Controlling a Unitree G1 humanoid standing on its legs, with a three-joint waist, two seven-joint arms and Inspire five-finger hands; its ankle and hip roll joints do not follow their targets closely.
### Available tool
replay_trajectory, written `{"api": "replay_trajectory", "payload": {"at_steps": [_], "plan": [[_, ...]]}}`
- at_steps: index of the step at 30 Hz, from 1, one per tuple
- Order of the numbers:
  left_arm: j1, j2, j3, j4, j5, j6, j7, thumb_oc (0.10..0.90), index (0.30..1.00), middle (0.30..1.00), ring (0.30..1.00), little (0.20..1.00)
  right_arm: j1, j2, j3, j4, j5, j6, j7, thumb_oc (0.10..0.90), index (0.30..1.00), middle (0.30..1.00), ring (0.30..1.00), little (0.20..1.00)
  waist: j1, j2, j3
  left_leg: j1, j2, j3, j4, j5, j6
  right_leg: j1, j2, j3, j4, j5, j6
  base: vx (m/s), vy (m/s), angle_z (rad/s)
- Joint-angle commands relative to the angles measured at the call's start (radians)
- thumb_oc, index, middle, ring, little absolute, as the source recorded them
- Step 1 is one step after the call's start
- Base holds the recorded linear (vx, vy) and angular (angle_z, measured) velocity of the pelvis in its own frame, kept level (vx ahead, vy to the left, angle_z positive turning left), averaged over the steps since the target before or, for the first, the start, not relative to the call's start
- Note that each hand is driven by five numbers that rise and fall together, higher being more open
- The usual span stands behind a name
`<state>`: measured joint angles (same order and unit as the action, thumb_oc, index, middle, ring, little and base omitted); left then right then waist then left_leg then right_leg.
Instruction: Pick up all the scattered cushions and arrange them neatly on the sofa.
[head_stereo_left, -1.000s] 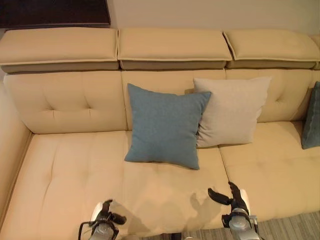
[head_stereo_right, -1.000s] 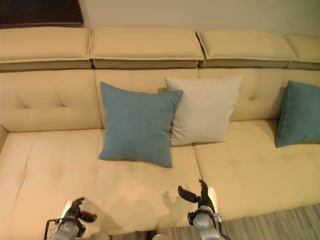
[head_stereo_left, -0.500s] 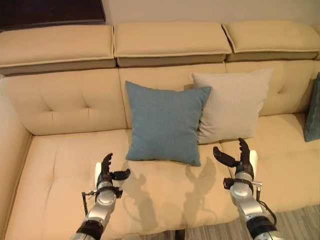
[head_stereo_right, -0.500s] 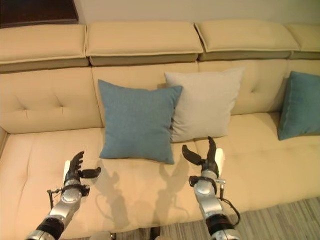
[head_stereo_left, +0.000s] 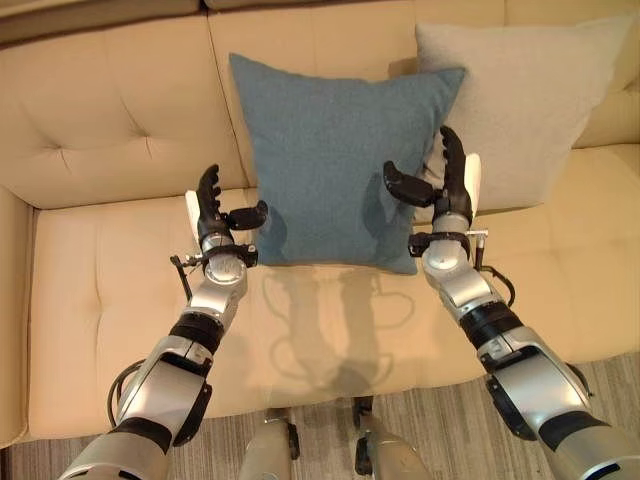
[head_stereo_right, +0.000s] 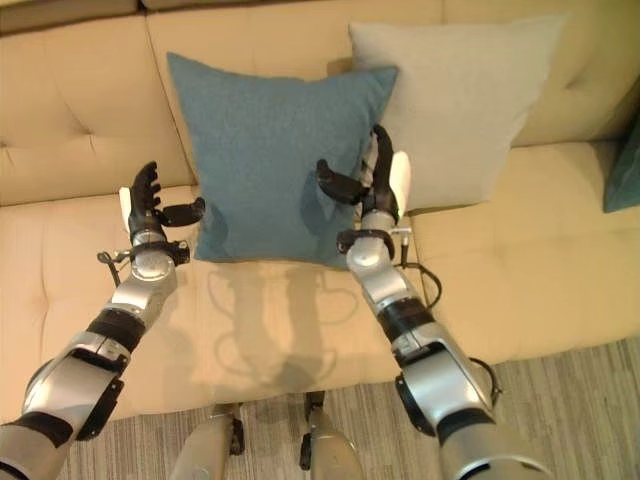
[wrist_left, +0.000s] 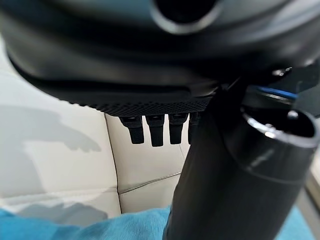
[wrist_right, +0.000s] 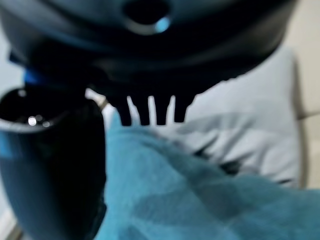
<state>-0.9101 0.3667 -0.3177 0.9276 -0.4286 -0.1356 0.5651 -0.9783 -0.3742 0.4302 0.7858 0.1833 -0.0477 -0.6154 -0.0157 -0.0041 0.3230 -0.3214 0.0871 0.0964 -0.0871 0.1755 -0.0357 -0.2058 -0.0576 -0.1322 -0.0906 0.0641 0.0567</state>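
Here the blue cushion stands upright against the sofa backrest, overlapping the beige cushion propped behind it on the robot's right. Left hand and right hand flank its lower corners, fingers straight, grasping nothing. A second teal cushion sits at the far right edge.
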Motion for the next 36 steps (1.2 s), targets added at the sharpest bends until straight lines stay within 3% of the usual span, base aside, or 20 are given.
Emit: {"api": "replay_trajectory", "payload": {"at_steps": [1,8,16,18,19,21,22,24,25,26,31,36], "plan": [[-0.204,0.057,-0.029,0.087,-0.01,-0.092,0.033,0.8,0.9,0.9,0.9,0.9,-0.173,-0.035,0.011,0.059,0.03,-0.063,-0.034,0.8,0.9,0.9,0.9,0.9,-0.002,-0.026,-0.015,-0.051,0.009,-0.029,0.012,-0.05,-0.075,-0.071,-0.079,0.011,0.092,-0.055,0.075,0.0,0.0,0.0],[-0.317,0.029,-0.049,0.23,-0.095,-0.082,-0.022,0.8,0.9,0.9,0.9,0.9,-0.3,0.003,0.084,0.208,0.081,-0.026,-0.002,0.8,0.9,0.9,0.9,0.9,-0.012,-0.035,0.01,-0.106,0.011,-0.031,0.006,-0.027,-0.086,-0.129,-0.078,0.01,0.088,-0.033,0.08,0.0,-0.003,-0.08],[-0.317,-0.006,-0.018,0.258,-0.249,-0.084,-0.102,0.8,0.9,0.9,0.9,0.9,-0.288,0.065,0.15,0.188,0.166,-0.02,0.083,0.8,0.9,0.9,0.9,0.9,-0.028,-0.053,0.014,-0.136,0.02,-0.024,0.0,-0.017,-0.091,-0.16,-0.072,0.015,0.07,-0.013,0.084,0.02,-0.012,0.08],[-0.295,-0.033,-0.029,0.231,-0.31,-0.081,-0.154,0.8,0.9,0.9,0.9,0.9,-0.271,0.073,0.197,0.167,0.207,-0.015,0.15,0.8,0.9,0.9,0.9,0.9,-0.026,-0.054,0.014,-0.137,0.021,-0.022,0.0,-0.016,-0.092,-0.162,-0.072,0.017,0.066,-0.011,0.084,0.03,-0.022,-0.04],[-0.295,-0.033,-0.029,0.231,-0.31,-0.081,-0.154,0.8,0.9,0.9,0.9,0.9,-0.271,0.073,0.197,0.167,0.207,-0.015,0.15,0.726,0.789,0.789,0.789,0.789,-0.026,-0.054,0.014,-0.137,0.021,-0.022,0.0,-0.016,-0.092,-0.162,-0.072,0.017,0.066,-0.011,0.084,0.03,-0.025,-0.02],[-0.278,-0.045,-0.041,0.212,-0.339,-0.071,-0.187,0.8,0.9,0.9,0.9,0.9,-0.26,0.064,0.235,0.126,0.265,-0.018,0.202,0.43,0.345,0.345,0.345,0.345,-0.027,-0.052,0.015,-0.134,0.02,-0.022,0.0,-0.015,-0.093,-0.163,-0.072,0.016,0.067,-0.01,0.083,0.01,-0.002,0.02],[-0.274,-0.049,-0.046,0.217,-0.341,-0.064,-0.205,0.8,0.9,0.9,0.9,0.9,-0.252,0.061,0.254,0.105,0.29,-0.02,0.234,0.4,0.3,0.3,0.3,0.3,-0.027,-0.051,0.016,-0.133,0.02,-0.021,0.0,-0.014,-0.093,-0.163,-0.072,0.017,0.067,-0.009,0.083,0.02,0.004,0.04],[-0.26,-0.058,-0.059,0.225,-0.353,-0.05,-0.241,0.8,0.9,0.9,0.9,0.9,-0.242,0.05,0.299,0.078,0.333,-0.023,0.293,0.4,0.3,0.3,0.3,0.3,-0.028,-0.052,0.016,-0.129,0.02,-0.022,0.0,-0.014,-0.093,-0.161,-0.071,0.019,0.067,-0.009,0.081,0.0,0.0,0.0],[-0.25,-0.06,-0.064,0.23,-0.359,-0.043,-0.259,0.615,0.622,0.622,0.622,0.622,-0.237,0.044,0.315,0.066,0.348,-0.025,0.315,0.4,0.3,0.3,0.3,0.3,-0.029,-0.051,0.016,-0.126,0.02,-0.021,0.0,-0.014,-0.093,-0.16,-0.07,0.019,0.067,-0.009,0.081,0.0,0.0,0.0],[-0.232,-0.064,-0.077,0.235,-0.37,-0.026,-0.292,0.4,0.3,0.3,0.3,0.3,-0.224,0.037,0.333,0.047,0.366,-0.027,0.343,0.4,0.3,0.3,0.3,0.3,-0.03,-0.05,0.016,-0.119,0.02,-0.02,0.0,-0.015,-0.093,-0.156,-0.071,0.02,0.066,-0.007,0.081,0.0,0.0,0.0],[-0.19,-0.071,-0.079,0.227,-0.343,-0.021,-0.3,0.4,0.3,0.3,0.3,0.3,-0.177,0.034,0.315,0.004,0.372,-0.037,0.353,0.4,0.3,0.3,0.3,0.3,-0.032,-0.047,0.017,-0.109,0.021,-0.019,0.0,-0.018,-0.091,-0.149,-0.069,0.021,0.063,-0.007,0.079,0.0,-0.005,-0.05],[-0.147,-0.064,-0.055,0.177,-0.265,-0.037,-0.237,0.4,0.3,0.3,0.3,0.3,-0.076,0.033,0.221,-0.086,0.321,-0.067,0.31,0.4,0.3,0.3,0.3,0.3,-0.032,-0.043,0.015,-0.082,0.024,-0.019,0.0,-0.026,-0.087,-0.129,-0.066,0.025,0.064,-0.017,0.076,0.0,-0.021,-0.04]]}}
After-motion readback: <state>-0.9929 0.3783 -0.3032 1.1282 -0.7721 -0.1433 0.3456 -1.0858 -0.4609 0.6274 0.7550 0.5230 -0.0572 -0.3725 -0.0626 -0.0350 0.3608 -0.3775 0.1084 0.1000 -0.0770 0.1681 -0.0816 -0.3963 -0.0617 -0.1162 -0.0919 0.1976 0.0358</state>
